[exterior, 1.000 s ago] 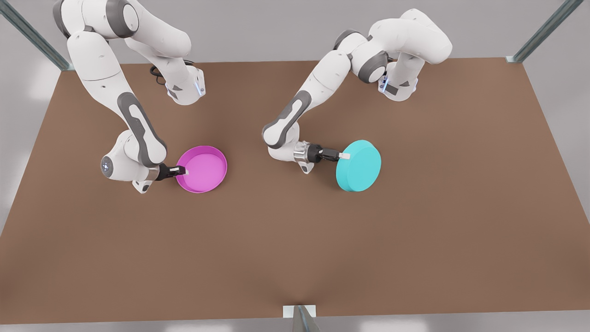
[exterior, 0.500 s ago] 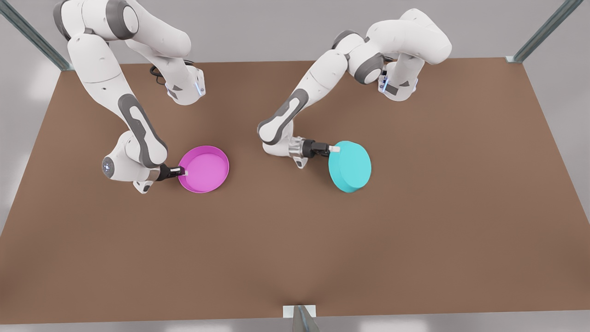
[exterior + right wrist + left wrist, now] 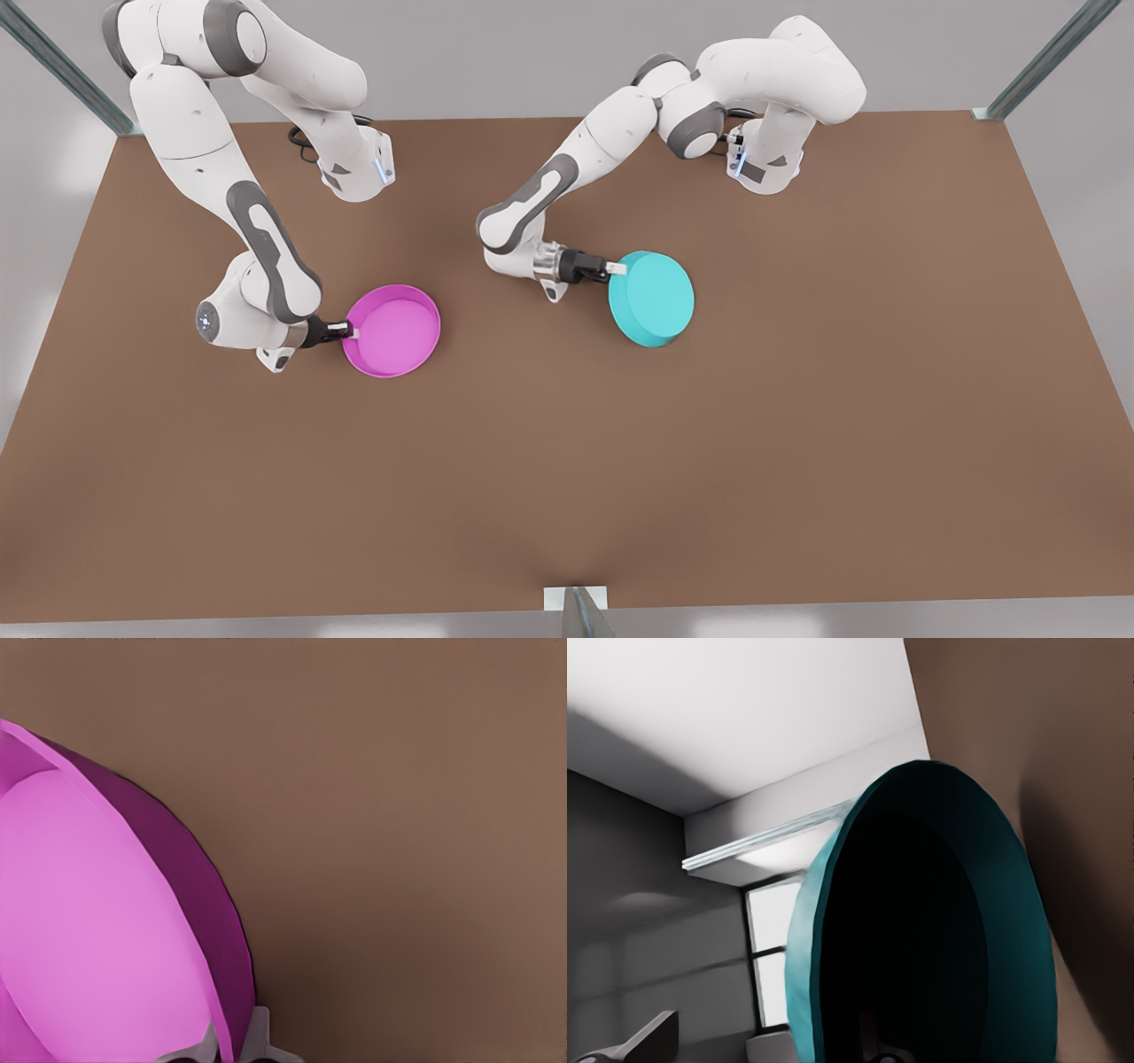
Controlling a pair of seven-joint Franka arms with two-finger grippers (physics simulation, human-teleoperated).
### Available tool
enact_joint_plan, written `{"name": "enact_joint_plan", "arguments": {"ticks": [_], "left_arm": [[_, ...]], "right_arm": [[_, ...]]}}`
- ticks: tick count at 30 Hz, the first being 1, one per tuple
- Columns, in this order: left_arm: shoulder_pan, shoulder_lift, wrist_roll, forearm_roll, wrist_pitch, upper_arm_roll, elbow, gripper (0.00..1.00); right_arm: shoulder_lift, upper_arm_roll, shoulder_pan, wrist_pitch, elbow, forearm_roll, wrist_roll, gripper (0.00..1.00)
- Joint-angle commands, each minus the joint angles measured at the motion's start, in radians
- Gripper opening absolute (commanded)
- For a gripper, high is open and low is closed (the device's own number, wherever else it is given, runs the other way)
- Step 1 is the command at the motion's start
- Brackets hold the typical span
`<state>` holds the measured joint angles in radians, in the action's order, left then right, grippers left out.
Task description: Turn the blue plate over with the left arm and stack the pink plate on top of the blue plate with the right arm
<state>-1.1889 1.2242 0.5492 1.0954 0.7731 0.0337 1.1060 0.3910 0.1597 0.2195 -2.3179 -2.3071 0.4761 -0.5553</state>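
Observation:
The blue plate [image 3: 653,297] is turned with its flat base facing up, slightly tilted, right of the table's middle in the front view. My left gripper [image 3: 617,268] is open around its rim from the front view's left. The left wrist view looks into the blue plate's [image 3: 921,930] dark hollow side. At the front view's left the pink plate [image 3: 392,330] sits open side up, with my right gripper [image 3: 348,331] shut on its near rim. In the right wrist view the pink plate's [image 3: 97,930] wall runs between the right gripper's [image 3: 235,1047] fingers.
The brown table [image 3: 797,443] stretches wide in front of both plates. Metal frame posts [image 3: 1036,66] stand at the back corners and a bracket [image 3: 576,602] sits at the front edge. Both arm bases are at the back edge.
My left gripper carried the blue plate toward the front view's left and farther back, closer to the pink plate. The right gripper and pink plate shifted only slightly.

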Motion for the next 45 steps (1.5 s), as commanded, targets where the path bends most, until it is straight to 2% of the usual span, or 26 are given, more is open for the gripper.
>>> {"name": "enact_joint_plan", "arguments": {"ticks": [1,6,11,18,25,27,28,29,30,32,33,34,37,38,39,41,42,45], "left_arm": [[0.0,0.0,0.0,-0.005,0.002,0.002,-0.006,1.0],[0.005,0.023,0.015,-0.025,0.018,0.057,-0.081,1.0],[0.006,0.02,0.233,-0.198,0.107,0.064,-0.135,1.0],[0.006,0.02,0.311,-0.281,0.13,0.091,-0.213,1.0],[0.006,-0.022,0.609,-0.531,0.287,0.094,-0.267,1.0],[0.006,-0.078,0.655,-0.666,0.299,0.094,-0.347,1.0],[0.041,-0.199,0.655,-0.79,0.301,0.094,-0.364,1.0],[0.147,-0.368,0.658,-0.959,0.305,0.094,-0.367,1.0],[0.296,-0.477,0.66,-1.075,0.305,0.094,-0.367,1.0],[0.749,-0.572,0.504,-1.174,0.354,0.094,-0.367,1.0],[0.934,-0.572,0.151,-1.169,0.353,0.086,-0.365,1.0],[1.043,-0.571,-0.08,-1.161,0.364,0.074,-0.364,1.0],[1.092,-0.571,-0.394,-1.129,0.394,-0.031,-0.361,1.0],[1.092,-0.571,-0.423,-1.089,0.388,-0.035,-0.361,1.0],[1.094,-0.65,-0.425,-1.057,0.391,-0.034,-0.304,1.0],[1.103,-0.874,-0.425,-1.054,0.537,-0.032,0.027,1.0],[1.109,-0.896,-0.423,-1.056,0.565,-0.032,0.075,1.0],[1.115,-0.899,-0.425,-1.057,0.565,-0.031,0.078,1.0]], "right_arm": [[0.0,-0.002,0.0,-0.002,0.0,-0.011,0.008,0.21],[0.0,0.0,0.001,0.002,0.003,-0.011,0.009,0.21],[-0.001,0.0,0.0,0.005,0.006,-0.011,0.0,0.21],[-0.004,0.011,0.0,0.026,0.023,-0.011,0.003,0.21],[-0.012,0.055,0.009,0.089,0.077,-0.011,0.0,0.21],[-0.012,0.057,0.008,0.1,0.081,-0.011,0.0,0.21],[-0.012,0.057,0.008,0.103,0.084,-0.011,0.0,0.21],[-0.012,0.057,0.004,0.103,0.086,-0.011,0.0,0.21],[-0.012,0.057,0.003,0.103,0.086,-0.011,0.0,0.21],[-0.012,0.078,0.003,0.117,0.101,-0.011,0.0,0.21],[-0.014,0.112,0.011,0.118,0.101,-0.01,0.005,0.21],[-0.015,0.15,0.015,0.121,0.101,-0.01,0.009,0.21],[-0.05,0.257,-0.005,0.121,0.124,-0.01,0.1,0.21],[-0.05,0.282,-0.008,0.112,0.136,-0.01,0.135,0.21],[-0.05,0.322,-0.008,0.084,0.138,-0.01,0.175,0.21],[-0.049,0.35,-0.035,0.052,0.152,-0.01,0.225,0.21],[-0.049,0.35,-0.061,0.035,0.158,-0.01,0.245,0.21],[-0.044,0.35,-0.155,0.012,0.189,0.029,0.31,0.21]]}}
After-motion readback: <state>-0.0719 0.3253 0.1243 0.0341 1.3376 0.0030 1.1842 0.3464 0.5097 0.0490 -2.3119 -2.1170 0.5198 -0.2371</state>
